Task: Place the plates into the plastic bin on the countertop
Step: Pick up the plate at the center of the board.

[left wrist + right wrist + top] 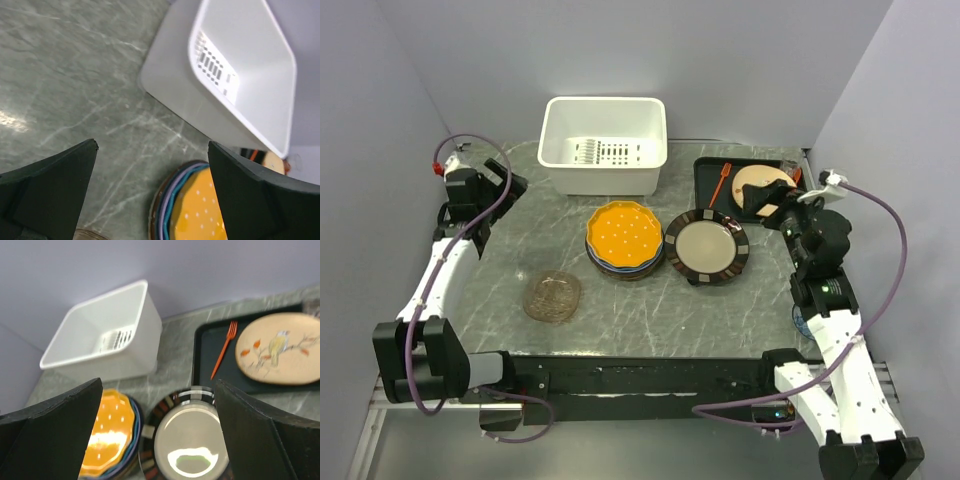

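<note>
Far on the grey marbled bench, about in the middle: the white plastic bin, upright, slotted base showing. Just nearer than it, at the centre of the bench: a stack of plates, with the orange dotted plate on top and lavender and teal edges below, seen best from the left wrist. Close against the right side of the stack, touching or almost touching, lying flat alone: the dark-rimmed cream plate. Well apart at the near left: the amber glass plate, also flat on the bench. At the near right edge, mostly hidden behind the right arm, perhaps a blue plate; too little showing to be sure. All these plates outside the bin.

At the far right: a black tray carrying an orange fork and a tan plate with a bird picture.

Left hand held above the bench to the left of the bin, fingers spread wide, gripping nothing. Right hand raised over the near part of the tray, facing the cream plate and the stack, fingers also wide apart, nothing between them.
</note>
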Robot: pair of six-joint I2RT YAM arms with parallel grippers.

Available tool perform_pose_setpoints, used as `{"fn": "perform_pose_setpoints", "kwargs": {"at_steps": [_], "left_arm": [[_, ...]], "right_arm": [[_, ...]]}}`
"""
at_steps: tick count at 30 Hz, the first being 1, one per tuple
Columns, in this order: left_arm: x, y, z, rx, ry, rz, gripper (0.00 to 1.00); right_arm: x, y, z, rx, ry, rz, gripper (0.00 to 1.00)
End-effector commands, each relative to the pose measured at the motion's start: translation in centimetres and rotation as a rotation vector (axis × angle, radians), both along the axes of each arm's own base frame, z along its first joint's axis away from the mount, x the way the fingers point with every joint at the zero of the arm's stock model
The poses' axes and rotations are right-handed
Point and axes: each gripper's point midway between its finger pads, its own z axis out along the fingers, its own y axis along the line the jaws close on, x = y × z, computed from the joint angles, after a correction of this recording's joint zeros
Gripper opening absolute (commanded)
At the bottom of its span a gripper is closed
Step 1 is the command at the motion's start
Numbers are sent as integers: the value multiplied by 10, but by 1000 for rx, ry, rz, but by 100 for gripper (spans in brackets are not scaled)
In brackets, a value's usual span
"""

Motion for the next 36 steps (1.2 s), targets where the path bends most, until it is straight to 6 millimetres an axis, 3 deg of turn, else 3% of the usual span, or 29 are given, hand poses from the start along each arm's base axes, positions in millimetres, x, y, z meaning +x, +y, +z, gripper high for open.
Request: {"fn": "perform_pose_setpoints", "kwargs": {"at_steps": [1, 7, 11, 12, 14, 25, 30, 36], "left_arm": [[-13, -36, 70, -19, -221, -216, 99], [-24, -65, 79, 50, -177, -400, 99], [-31, -91, 75, 139, -115, -479, 99], [-31, -95, 73, 139, -105, -495, 99], [-33, -101, 72, 124, -102, -526, 99], [-35, -145, 31, 106, 73, -777, 96], [-34, -155, -1, 84, 173, -804, 87], [-33, -164, -37, 46, 276, -815, 69]], "right_arm": [[1, 26, -17, 25, 87, 143, 100], [2, 50, -29, 26, 130, 233, 100], [-1, 74, -26, -3, 132, 272, 100], [-3, 92, -26, -22, 145, 314, 100], [-2, 104, -29, -38, 166, 326, 100], [-2, 191, -65, -6, 314, 497, 95], [-1, 212, -77, 4, 346, 532, 88], [-2, 219, -89, 12, 376, 543, 81]]}}
